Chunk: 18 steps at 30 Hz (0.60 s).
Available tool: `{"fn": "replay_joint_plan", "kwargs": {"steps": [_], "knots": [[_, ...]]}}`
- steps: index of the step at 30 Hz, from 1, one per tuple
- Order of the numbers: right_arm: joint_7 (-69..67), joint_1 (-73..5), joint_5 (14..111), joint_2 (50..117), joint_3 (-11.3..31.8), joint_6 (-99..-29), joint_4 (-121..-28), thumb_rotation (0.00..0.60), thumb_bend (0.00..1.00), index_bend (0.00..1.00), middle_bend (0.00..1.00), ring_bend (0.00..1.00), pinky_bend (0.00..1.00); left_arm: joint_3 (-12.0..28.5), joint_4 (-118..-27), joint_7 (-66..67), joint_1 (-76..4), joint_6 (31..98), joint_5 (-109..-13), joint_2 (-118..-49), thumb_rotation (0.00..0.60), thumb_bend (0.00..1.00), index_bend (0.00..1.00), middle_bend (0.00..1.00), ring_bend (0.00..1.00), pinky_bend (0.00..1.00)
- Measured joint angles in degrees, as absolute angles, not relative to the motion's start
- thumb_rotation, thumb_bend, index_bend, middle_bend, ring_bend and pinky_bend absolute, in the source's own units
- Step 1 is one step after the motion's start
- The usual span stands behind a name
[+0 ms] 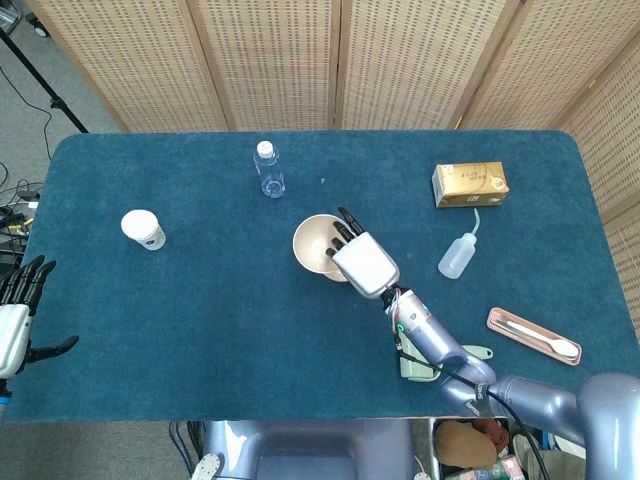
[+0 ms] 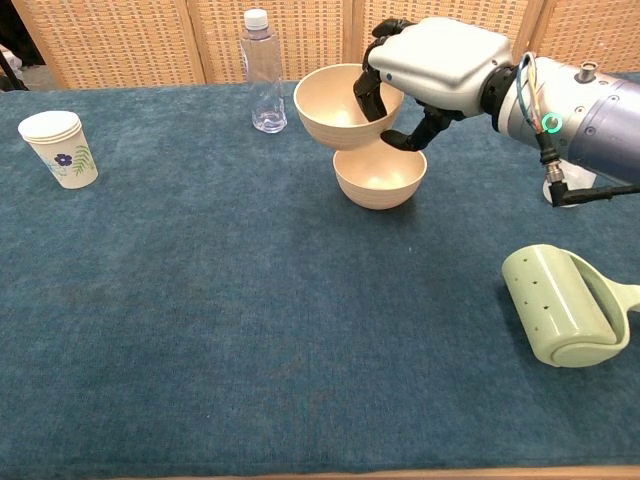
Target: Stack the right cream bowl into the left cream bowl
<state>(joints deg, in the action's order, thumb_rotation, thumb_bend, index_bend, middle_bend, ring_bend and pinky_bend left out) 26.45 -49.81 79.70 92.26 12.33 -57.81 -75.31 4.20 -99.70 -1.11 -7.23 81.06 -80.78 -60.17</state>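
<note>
Right cream bowl [image 2: 335,103]: lifted off the table, tilted, held in the air above and a little left of the other bowl; in the chest view its underside overlaps that bowl's rim, contact cannot be told.
Right hand [image 2: 430,62]: grips the raised bowl at its right rim, dark fingers [image 2: 368,92] hooked inside, thumb under the outer wall.
Left cream bowl [image 2: 380,177]: upright on the table, mid-table, mostly hidden under the hand in the head view.
Left hand [image 1: 18,310]: at the table's near left edge, well apart from both bowls, fingers spread, holding nothing.
Table [image 1: 200,320]: covered in dark blue cloth.
Water bottle [image 2: 262,72]: clear, white cap, upright behind the bowls to the left.
Paper cup [image 2: 59,148]: white with a floral print, far left.
Lint roller [image 2: 565,305]: pale green, lying near the front right.
Squeeze bottle [image 1: 457,254]: white, lying right of the bowls.
Gold box [image 1: 470,184]: behind the squeeze bottle.
Pink tray [image 1: 533,336]: at the right edge, holding a spoon [image 1: 545,340].
</note>
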Motion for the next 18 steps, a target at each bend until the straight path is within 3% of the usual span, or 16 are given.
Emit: {"fn": "replay_joint_plan", "kwargs": {"steps": [18], "knots": [[29.2,-49.6,75.6,93.4,11.1,-55.4,-73.7,0.600,0.62,0.64,0.49,0.19,0.00,3.9,-99.8,-0.7,-7.5,80.6,-80.9,-60.3,0.600,0.00,0.00,0.00,0.00,0.00]]}}
